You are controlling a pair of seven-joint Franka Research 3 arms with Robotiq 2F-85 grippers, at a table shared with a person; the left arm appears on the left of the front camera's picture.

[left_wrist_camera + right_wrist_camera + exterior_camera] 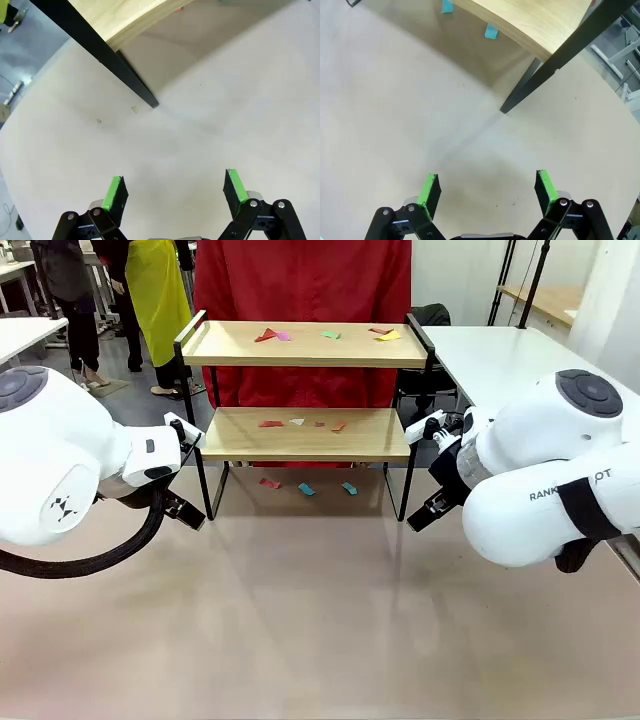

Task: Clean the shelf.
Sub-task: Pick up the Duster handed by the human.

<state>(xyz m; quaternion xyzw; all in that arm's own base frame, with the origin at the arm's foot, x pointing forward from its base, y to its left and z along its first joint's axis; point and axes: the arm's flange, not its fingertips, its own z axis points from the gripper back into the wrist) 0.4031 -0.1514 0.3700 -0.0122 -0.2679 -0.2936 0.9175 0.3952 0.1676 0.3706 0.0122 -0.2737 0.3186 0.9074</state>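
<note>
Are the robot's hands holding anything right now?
No. The left gripper and right gripper are both open and empty, near the shelf.

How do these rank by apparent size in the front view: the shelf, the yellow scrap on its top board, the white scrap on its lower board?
1. shelf
2. yellow scrap
3. white scrap: both tiny, but the yellow one looks a bit larger.

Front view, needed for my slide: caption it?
Black-framed two-tier wooden shelf strewn with coloured paper scraps, open left tool and open right tool flanking it.
</note>
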